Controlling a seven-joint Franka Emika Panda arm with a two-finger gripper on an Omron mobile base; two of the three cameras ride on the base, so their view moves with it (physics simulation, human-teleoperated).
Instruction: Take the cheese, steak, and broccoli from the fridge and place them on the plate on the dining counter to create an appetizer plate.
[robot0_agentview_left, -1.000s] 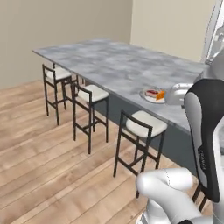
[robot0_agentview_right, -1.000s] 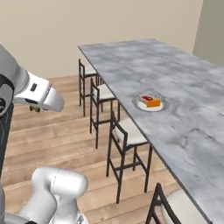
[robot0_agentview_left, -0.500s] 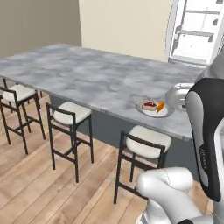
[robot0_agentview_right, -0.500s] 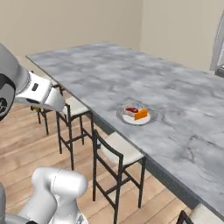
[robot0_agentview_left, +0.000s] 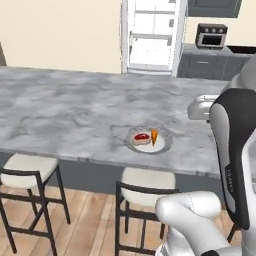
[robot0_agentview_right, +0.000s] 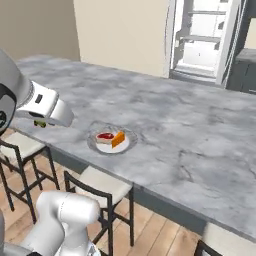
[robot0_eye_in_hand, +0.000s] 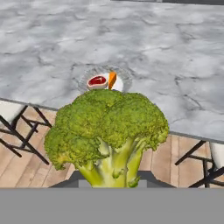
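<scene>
Over the stools short of the grey veined marble dining counter (robot0_agentview_left: 75, 110): gripper (robot0_agentview_right: 42, 122) clamped on lumpy green broccoli (robot0_eye_in_hand: 107, 131), to be carried level onto the round plate's (robot0_eye_in_hand: 94, 73) bare side, clear of red steak (robot0_eye_in_hand: 97, 81) and orange cheese wedge (robot0_eye_in_hand: 112, 79)

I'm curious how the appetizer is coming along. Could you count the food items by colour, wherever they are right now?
Red: 1, the steak on the plate
Orange: 1, the cheese beside it on the plate
Green: 1, the broccoli held in the claw, not yet over the dining counter
Total: 3 food items
</scene>
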